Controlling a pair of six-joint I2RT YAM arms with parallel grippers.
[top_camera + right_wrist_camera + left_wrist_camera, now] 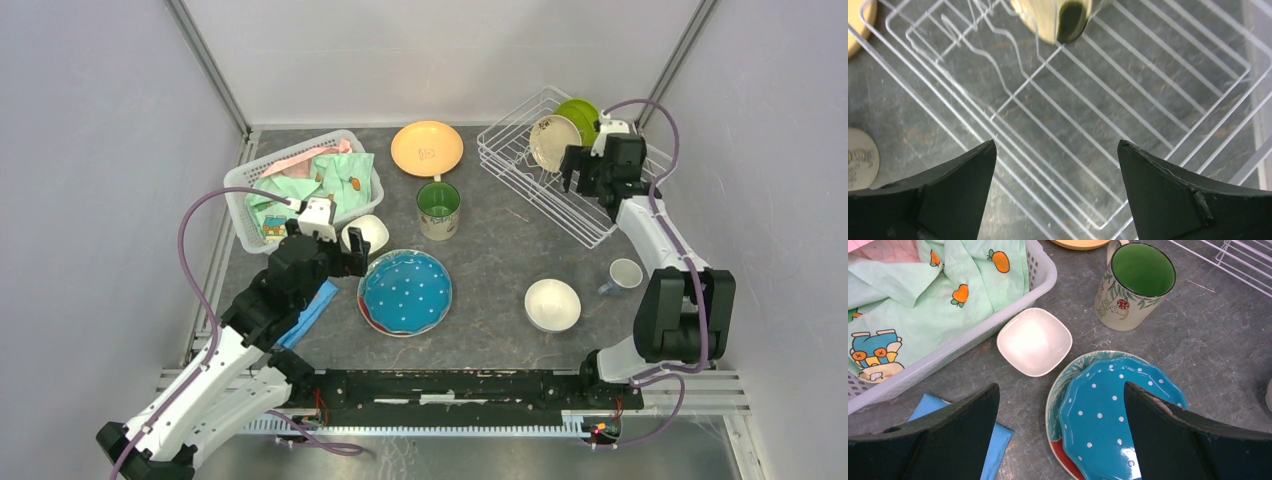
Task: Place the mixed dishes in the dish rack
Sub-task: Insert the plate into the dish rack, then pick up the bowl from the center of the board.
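Observation:
The white wire dish rack (540, 185) stands at the back right and holds a cream plate (553, 142) and a lime-green plate (580, 113) upright. My right gripper (580, 183) hovers open and empty over the rack's floor (1208, 107), below the cream plate (1040, 20). My left gripper (1061, 386) is open and empty above the left rim of the blue dotted plate (1108, 410), which lies on a red plate (1063, 452). A small square white bowl (1034, 341), the mug (1135, 285), an orange plate (427, 148), a round white bowl (552, 304) and a small cup (624, 274) sit on the table.
A white plastic basket (240, 195) of clothes stands at the back left, close to the square bowl. A folded blue cloth (993, 440) lies under my left gripper's left finger. Metal frame posts and grey walls bound the table.

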